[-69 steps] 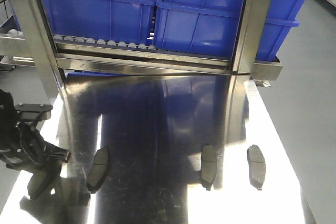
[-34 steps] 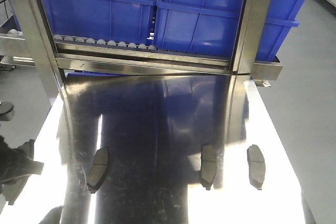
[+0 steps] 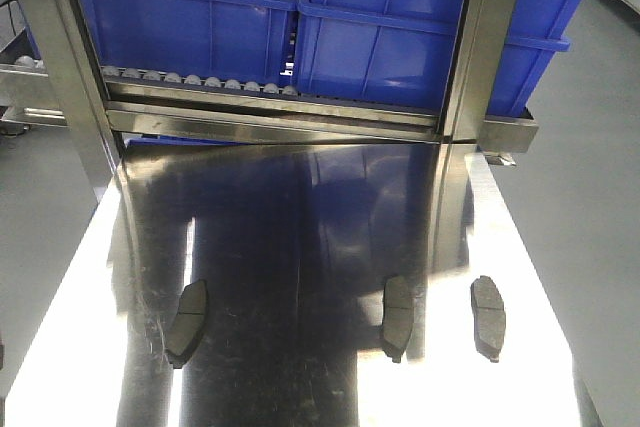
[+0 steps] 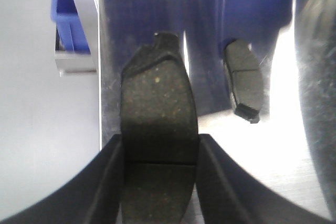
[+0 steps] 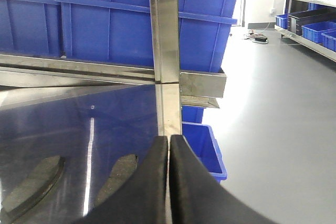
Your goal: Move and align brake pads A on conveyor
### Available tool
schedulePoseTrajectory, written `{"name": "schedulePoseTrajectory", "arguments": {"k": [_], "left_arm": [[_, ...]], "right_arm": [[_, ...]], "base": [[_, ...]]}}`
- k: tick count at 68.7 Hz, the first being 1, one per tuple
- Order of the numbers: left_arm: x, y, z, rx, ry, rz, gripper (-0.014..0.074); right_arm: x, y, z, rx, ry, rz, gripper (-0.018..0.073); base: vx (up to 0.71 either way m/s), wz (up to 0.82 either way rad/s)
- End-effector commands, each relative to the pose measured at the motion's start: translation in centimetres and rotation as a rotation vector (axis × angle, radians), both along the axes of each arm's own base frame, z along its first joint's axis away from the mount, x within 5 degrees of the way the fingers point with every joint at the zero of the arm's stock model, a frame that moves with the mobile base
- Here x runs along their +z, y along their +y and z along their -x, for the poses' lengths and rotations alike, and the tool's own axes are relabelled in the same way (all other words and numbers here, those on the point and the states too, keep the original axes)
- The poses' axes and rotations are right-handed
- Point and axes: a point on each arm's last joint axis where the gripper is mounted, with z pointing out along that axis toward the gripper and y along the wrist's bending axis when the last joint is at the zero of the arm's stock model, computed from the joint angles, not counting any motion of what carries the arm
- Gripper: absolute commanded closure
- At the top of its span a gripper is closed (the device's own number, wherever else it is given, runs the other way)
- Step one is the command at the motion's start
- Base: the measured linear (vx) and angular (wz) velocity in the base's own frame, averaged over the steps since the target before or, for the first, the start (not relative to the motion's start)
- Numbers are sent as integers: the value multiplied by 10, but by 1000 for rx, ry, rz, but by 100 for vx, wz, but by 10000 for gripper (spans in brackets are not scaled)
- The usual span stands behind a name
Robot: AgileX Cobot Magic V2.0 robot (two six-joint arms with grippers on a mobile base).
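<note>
Steel, mirror-bright, makes up the tabletop (image 3: 300, 207) on which three brake pads are seen in the front view: a left pad (image 3: 186, 323), a middle pad (image 3: 397, 318) and a right pad (image 3: 488, 317). Compared with a second ago, the dark left arm that was seen at the left edge of that view is gone from it. The three pads have not been shifted.

Each pad is laid flat with its long axis running from the near edge toward the blue bins (image 3: 380, 37). The middle and right pads are nearly parallel, and the far end of the left pad is leaned slightly to the right.

In the left wrist view, a fourth pad (image 4: 157, 98) is clamped between the jaws of the left gripper (image 4: 160, 145). Its long axis is pointed straight away from the fingers, tab end farthest out, at the table's edge beside the grey floor (image 4: 47, 129). The steel is not touched by it. Another pad (image 4: 244, 80) is seen lying just beside it.

The jaws of the right gripper (image 5: 168, 142) are pressed together on nothing, above the tabletop.
</note>
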Motion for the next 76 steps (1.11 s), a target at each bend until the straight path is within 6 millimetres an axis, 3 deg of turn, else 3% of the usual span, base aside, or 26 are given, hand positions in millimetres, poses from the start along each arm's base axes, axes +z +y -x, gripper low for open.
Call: {"name": "schedulePoseTrajectory", "arguments": {"k": [1, 22, 76], "left_arm": [[16, 0, 9, 8, -176, 41, 602], [29, 3, 32, 7, -334, 57, 602], [29, 3, 32, 7, -334, 57, 602]], "right_arm": [[4, 0, 0, -1, -79, 8, 571], [4, 0, 0, -1, -78, 8, 571], [4, 0, 0, -1, -78, 8, 571]], "base": [[0, 0], [0, 0], [0, 0]]}}
